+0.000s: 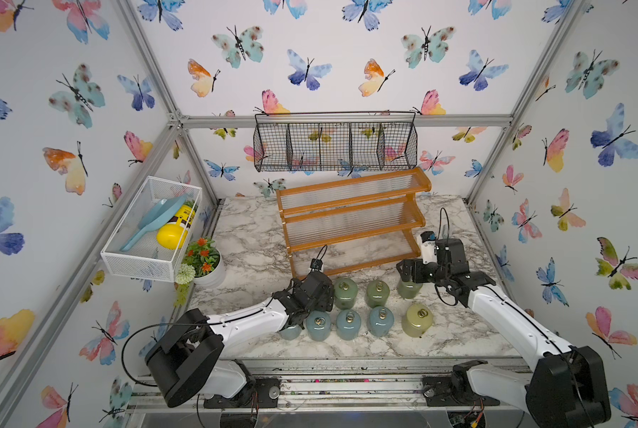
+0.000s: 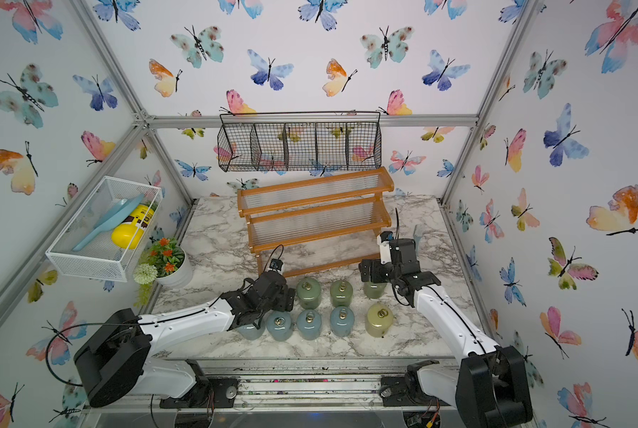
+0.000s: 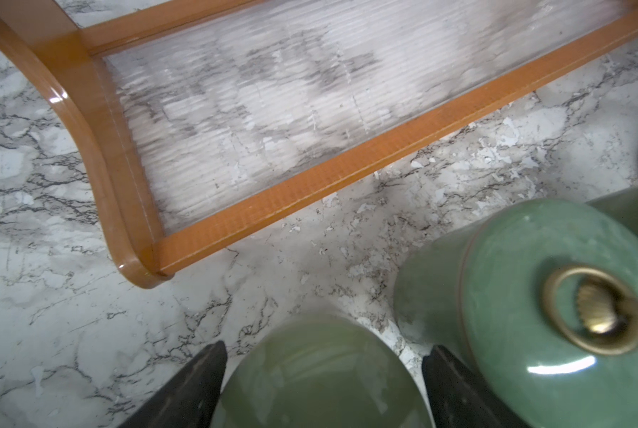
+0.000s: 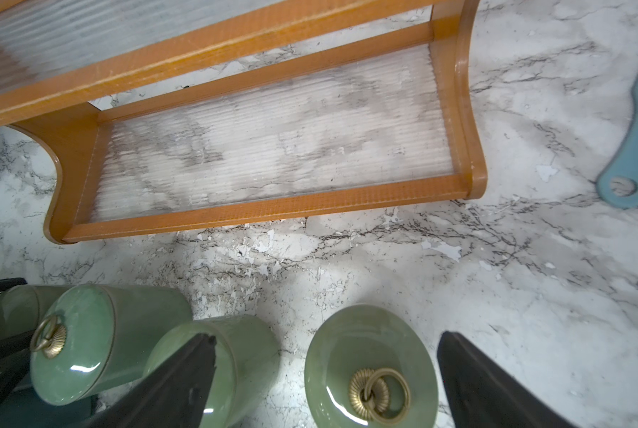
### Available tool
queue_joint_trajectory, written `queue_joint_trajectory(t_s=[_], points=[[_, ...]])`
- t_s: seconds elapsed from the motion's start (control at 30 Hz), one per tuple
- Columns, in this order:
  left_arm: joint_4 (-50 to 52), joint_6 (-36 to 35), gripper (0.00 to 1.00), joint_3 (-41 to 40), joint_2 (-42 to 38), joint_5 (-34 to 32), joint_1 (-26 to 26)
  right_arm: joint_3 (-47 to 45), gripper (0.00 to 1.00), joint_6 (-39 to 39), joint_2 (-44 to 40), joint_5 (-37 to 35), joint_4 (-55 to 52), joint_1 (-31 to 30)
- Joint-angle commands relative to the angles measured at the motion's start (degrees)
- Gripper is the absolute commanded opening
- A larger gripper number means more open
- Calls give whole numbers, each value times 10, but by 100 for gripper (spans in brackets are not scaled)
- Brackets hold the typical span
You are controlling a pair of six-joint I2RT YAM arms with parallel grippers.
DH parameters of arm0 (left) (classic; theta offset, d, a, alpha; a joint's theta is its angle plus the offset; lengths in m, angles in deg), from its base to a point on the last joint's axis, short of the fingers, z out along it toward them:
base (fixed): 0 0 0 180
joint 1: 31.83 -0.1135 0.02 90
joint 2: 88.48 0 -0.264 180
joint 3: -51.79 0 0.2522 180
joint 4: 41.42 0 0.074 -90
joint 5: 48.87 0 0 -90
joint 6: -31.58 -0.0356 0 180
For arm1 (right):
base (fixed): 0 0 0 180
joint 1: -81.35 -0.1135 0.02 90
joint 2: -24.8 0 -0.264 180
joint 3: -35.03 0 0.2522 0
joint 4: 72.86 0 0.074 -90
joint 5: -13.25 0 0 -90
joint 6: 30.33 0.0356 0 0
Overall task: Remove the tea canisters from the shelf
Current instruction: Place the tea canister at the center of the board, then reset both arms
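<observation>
Tea canisters (image 1: 348, 324), glossy cylinders, brass ring pulls (image 4: 378, 392), marbled table (image 1: 254, 259), ribbed-panel shelf (image 4: 273, 209), left jaws apart, right jaws apart

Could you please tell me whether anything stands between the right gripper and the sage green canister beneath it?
Nothing visible does. In the right wrist view the glossy sage green cylindrical canister stands upright directly between the right gripper's open black fingers; its green neighbour stands outside them.
</observation>
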State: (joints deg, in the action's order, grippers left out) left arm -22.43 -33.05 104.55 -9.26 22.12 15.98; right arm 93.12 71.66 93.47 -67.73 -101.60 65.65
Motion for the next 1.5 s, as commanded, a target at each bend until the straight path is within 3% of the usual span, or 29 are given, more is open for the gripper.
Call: queue_joint_trajectory(t_s=[0.0,0.43,0.73,0.8,1.0,1.2,1.27,1.4,1.47], points=[[5,11,89,-1,-15,-27,3,-7,99,-1,1,-1,4,1],[34,-2,92,18,-78,-40,4,8,99,-4,1,-7,0,2],[42,-79,99,33,-202,-93,-4,44,99,-25,7,-38,-4,14],[35,-114,100,29,-243,-59,-32,49,99,-32,11,-42,1,30],[-29,-159,98,-25,-333,11,-215,35,99,-42,21,-62,71,94],[-143,-186,98,-112,-317,59,-377,-14,99,-45,47,-96,190,148],[-190,-184,98,-140,-282,56,-409,-44,99,-45,57,-110,246,163],[-277,-182,98,-186,-217,-14,-428,-123,99,-56,62,-109,376,177],[-343,-183,98,-216,-196,-9,-438,-176,99,-68,57,-92,465,177]])
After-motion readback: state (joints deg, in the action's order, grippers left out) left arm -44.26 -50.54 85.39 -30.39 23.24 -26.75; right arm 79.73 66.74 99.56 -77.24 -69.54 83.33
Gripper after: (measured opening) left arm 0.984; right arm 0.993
